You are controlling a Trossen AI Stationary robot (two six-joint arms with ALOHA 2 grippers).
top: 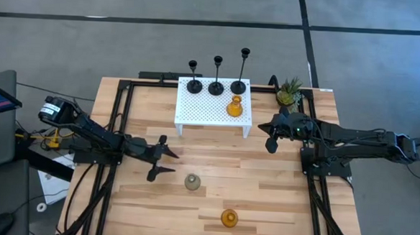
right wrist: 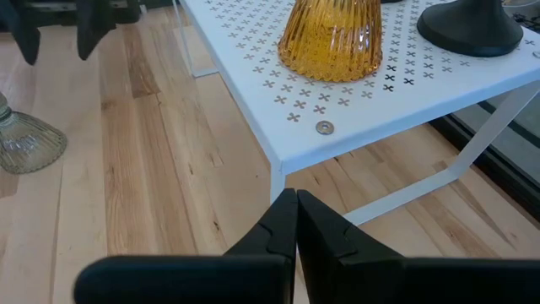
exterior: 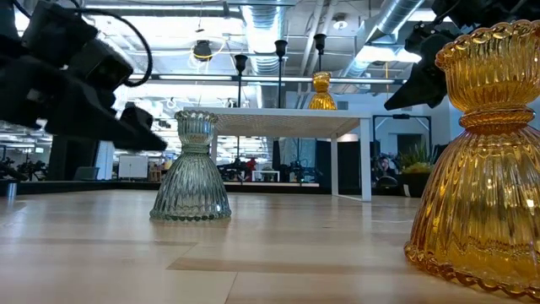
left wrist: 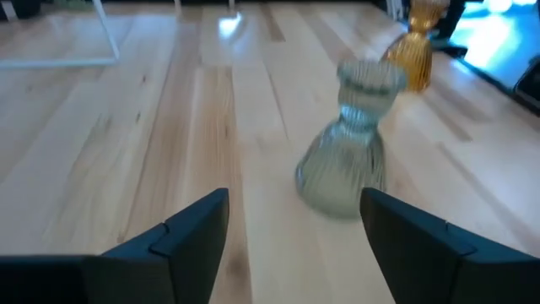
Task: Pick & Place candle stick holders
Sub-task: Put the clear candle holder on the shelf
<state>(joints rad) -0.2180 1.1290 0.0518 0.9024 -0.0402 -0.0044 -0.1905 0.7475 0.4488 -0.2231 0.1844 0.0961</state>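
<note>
Wooden table [top: 263,199], frame centre: left gripper [top: 166,163] spread wide, empty, beside grey-green holder [top: 192,181]; right gripper [top: 270,144] closed, empty.

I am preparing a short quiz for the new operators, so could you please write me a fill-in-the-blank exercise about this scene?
1. The number of black candle stick holders standing on the white perforated stand is ____.
2. The glass holder sharing the stand with them, the amber holder, has the colour ____.
3. The open left gripper faces the ____ holder on the table.
4. The fingers of the right gripper are ____.

Missing words: three; amber; grey-green; shut
</note>
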